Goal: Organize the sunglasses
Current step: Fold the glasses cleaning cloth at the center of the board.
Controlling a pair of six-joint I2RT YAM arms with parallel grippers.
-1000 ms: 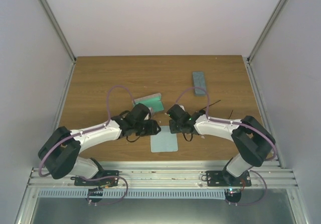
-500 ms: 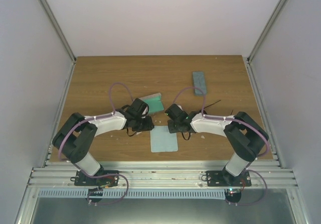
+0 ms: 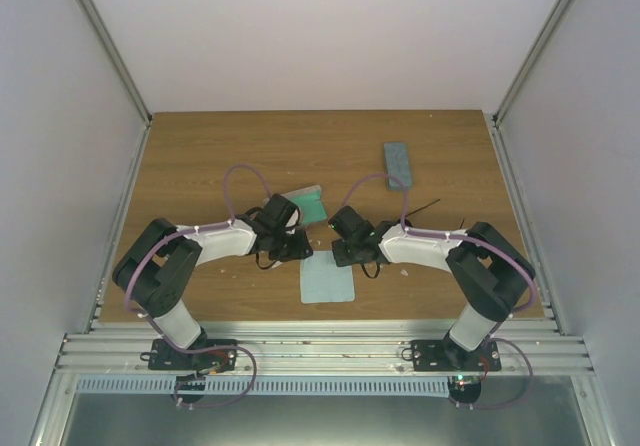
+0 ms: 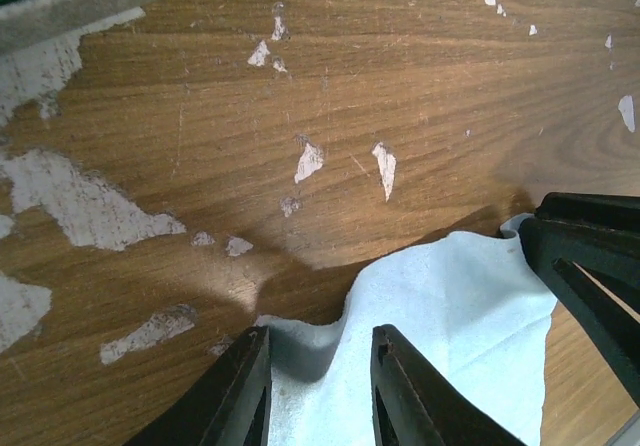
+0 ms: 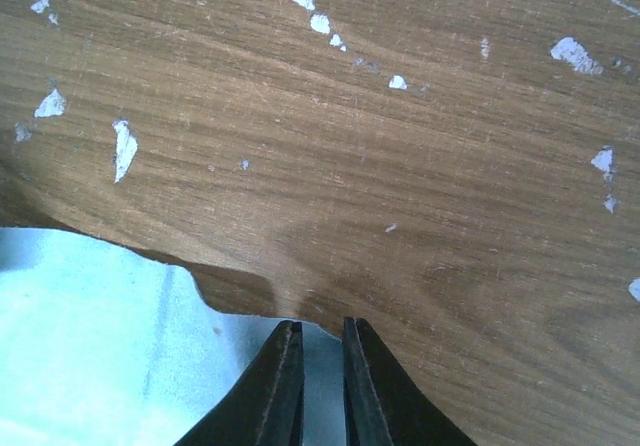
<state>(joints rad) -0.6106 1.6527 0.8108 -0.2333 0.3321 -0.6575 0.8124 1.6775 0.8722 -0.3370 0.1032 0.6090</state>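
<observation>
Two arms bend inward in the top view, the left arm (image 3: 215, 242) from the lower left and the right arm (image 3: 432, 250) from the lower right. Their elbows are raised and their wrists tip down at the upper corners of a light-blue cloth (image 3: 328, 281) at the centre of the table (image 3: 190, 166). The left gripper (image 4: 320, 351) has its fingers partly apart, astride a rumpled fold at the cloth's edge. The right gripper (image 5: 321, 331) is pinched almost together on the cloth's corner. The sunglasses are too small to pick out for certain from above.
</observation>
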